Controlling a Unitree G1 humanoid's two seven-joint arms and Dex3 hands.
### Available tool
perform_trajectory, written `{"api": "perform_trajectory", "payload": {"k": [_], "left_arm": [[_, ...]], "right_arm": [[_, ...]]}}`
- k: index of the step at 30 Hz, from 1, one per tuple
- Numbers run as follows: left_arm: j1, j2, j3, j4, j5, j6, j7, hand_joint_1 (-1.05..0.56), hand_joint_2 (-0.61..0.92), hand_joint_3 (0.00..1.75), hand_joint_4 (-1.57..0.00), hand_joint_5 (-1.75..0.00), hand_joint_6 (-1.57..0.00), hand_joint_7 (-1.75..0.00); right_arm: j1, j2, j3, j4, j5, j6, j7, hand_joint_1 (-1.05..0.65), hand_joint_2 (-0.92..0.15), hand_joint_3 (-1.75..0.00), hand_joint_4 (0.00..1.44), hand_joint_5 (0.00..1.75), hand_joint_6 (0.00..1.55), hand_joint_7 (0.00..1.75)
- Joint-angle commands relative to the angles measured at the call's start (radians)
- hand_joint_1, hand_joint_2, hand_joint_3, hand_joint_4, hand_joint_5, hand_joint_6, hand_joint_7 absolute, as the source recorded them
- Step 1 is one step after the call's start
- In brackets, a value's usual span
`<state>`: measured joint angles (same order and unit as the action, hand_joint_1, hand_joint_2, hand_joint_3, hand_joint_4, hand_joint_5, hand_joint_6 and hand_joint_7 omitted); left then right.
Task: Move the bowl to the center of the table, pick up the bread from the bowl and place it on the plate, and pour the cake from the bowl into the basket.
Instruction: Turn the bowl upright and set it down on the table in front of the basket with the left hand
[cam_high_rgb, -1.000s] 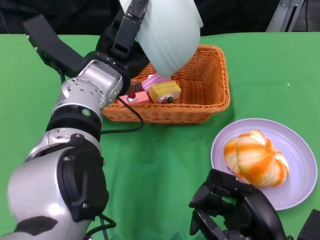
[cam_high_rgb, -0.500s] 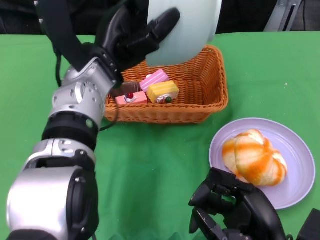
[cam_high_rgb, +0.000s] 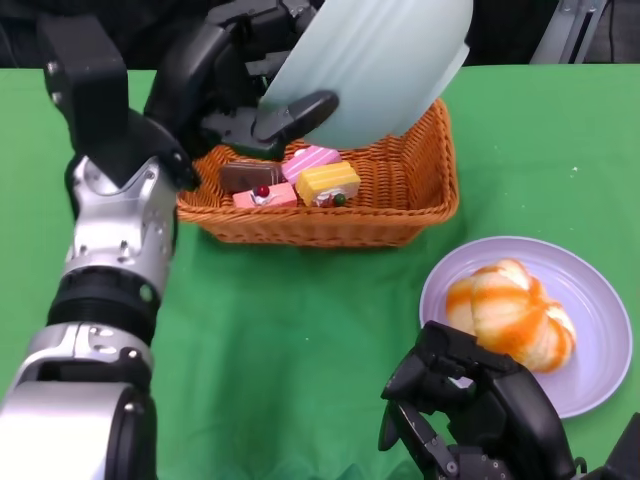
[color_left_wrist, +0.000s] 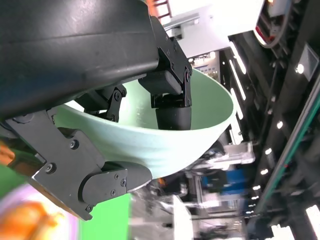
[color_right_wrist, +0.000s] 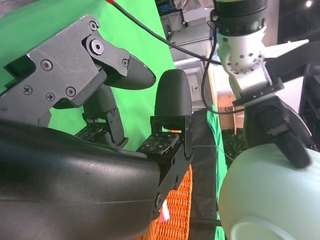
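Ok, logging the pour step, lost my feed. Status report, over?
Left hand grips the bowl, tilted above the basket. Cake pieces in basket, bread on plate. Right hand low, empty. Nothing in the way.

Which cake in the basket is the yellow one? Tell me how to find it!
Look at the orange woven basket at the back of the green table, under the pale green bowl. Four little cakes lie at its left end. The yellow cake is the one farthest right, a yellow block beside the pink cake.
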<state>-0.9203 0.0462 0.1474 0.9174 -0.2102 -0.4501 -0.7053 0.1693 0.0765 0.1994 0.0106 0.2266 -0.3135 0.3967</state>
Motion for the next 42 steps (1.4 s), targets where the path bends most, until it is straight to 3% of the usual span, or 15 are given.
{"api": "perform_trajectory", "payload": {"k": [1,6,9,13,22,26,30,34,38,42], "left_arm": [[0.013,0.026,-0.006,0.006,0.010,-0.053,-0.002,-0.08,0.53,1.18,-0.84,-1.62,-0.88,-1.36],[0.011,0.027,-0.010,0.014,0.007,-0.063,0.000,-0.08,0.53,1.18,-0.83,-1.62,-0.88,-1.36],[0.090,0.101,-0.021,0.051,0.081,-0.303,0.017,-0.06,0.57,1.10,-0.72,-1.70,-0.77,-1.45],[0.131,0.127,-0.013,0.096,0.089,-0.473,0.018,-0.08,0.66,0.98,-0.67,-1.72,-0.70,-1.51],[0.122,0.133,-0.021,0.141,0.082,-0.528,0.020,-0.08,0.70,0.92,-0.66,-1.73,-0.69,-1.52],[0.304,0.211,0.054,0.120,0.205,-0.912,0.176,-0.10,0.81,0.71,-0.63,-1.74,-0.69,-1.49],[0.302,0.224,0.058,0.151,0.284,-0.969,0.263,-0.10,0.82,0.69,-0.64,-1.75,-0.69,-1.50],[0.346,0.254,0.127,0.158,0.395,-1.102,0.343,-0.09,0.84,0.66,-0.63,-1.72,-0.65,-1.49],[0.377,0.258,0.184,0.150,0.501,-1.156,0.403,-0.11,0.91,0.52,-0.64,-1.68,-0.60,-1.51],[0.413,0.260,0.225,0.097,0.621,-1.164,0.465,-0.13,0.92,0.51,-0.66,-1.63,-0.60,-1.44]], "right_arm": [[-0.005,-0.003,-0.014,-0.021,0.017,0.014,-0.009,-0.08,-0.41,-1.27,0.80,1.58,0.67,1.37],[-0.005,-0.003,-0.014,-0.023,0.017,0.017,-0.010,-0.08,-0.40,-1.28,0.80,1.58,0.67,1.37],[-0.037,0.005,-0.025,-0.038,0.039,0.018,-0.007,-0.10,-0.40,-1.29,0.79,1.58,0.67,1.37],[-0.061,0.002,-0.035,-0.027,0.041,0.012,-0.002,-0.10,-0.38,-1.29,0.80,1.58,0.67,1.38],[-0.065,0.001,-0.037,-0.024,0.042,0.011,-0.001,-0.10,-0.38,-1.28,0.80,1.57,0.68,1.37],[-0.099,-0.004,-0.057,-0.006,0.051,0.022,-0.003,-0.08,-0.44,-1.19,0.77,1.58,0.65,1.37],[-0.102,-0.002,-0.061,-0.002,0.049,0.020,0.001,-0.07,-0.46,-1.16,0.77,1.58,0.65,1.37],[-0.118,-0.002,-0.071,0.015,0.048,0.002,0.012,-0.06,-0.47,-1.16,0.78,1.58,0.65,1.37],[-0.122,0.002,-0.078,0.017,0.039,-0.004,0.006,-0.12,-0.46,-1.14,0.78,1.57,0.65,1.35],[-0.125,-0.001,-0.081,0.013,0.051,0.006,0.012,-0.12,-0.46,-1.14,0.78,1.57,0.65,1.35]]}}
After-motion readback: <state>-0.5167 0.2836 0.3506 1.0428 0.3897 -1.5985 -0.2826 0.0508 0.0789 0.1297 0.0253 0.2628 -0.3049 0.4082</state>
